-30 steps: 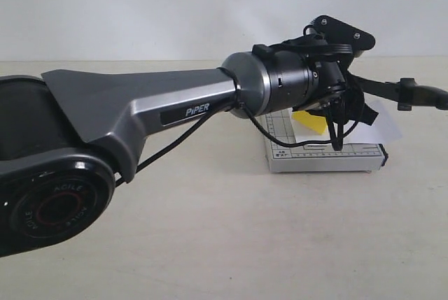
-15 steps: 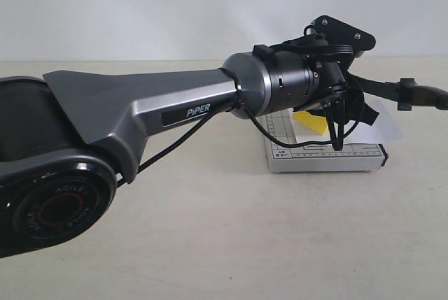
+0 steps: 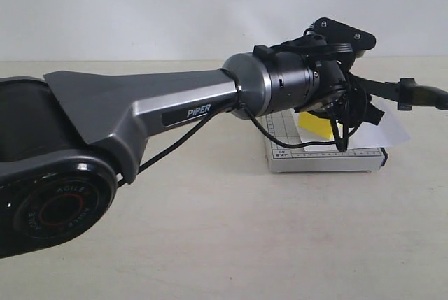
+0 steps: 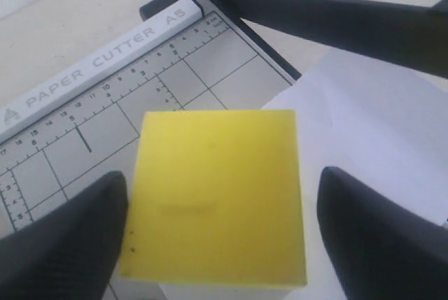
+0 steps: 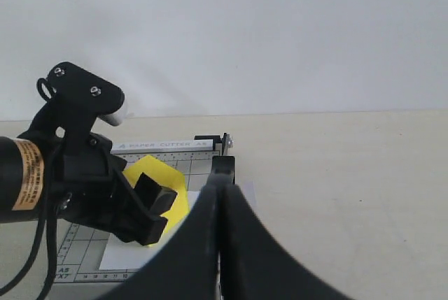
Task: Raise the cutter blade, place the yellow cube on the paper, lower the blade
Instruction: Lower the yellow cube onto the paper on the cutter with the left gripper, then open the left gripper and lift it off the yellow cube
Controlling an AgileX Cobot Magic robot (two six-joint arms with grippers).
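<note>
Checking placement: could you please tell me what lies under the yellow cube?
Around the yellow cube show the cutter's gridded base on one side and the paper on the other; the cube hides its own footing.

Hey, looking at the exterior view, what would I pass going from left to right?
Round arm joint → PiPER label → yellow cube → white paper.

Exterior view looks low across the table [image 3: 210,244]. Left wrist view looks closely down on the cube [image 4: 217,195], right wrist view level from farther; all share the cutter [image 3: 325,159].
</note>
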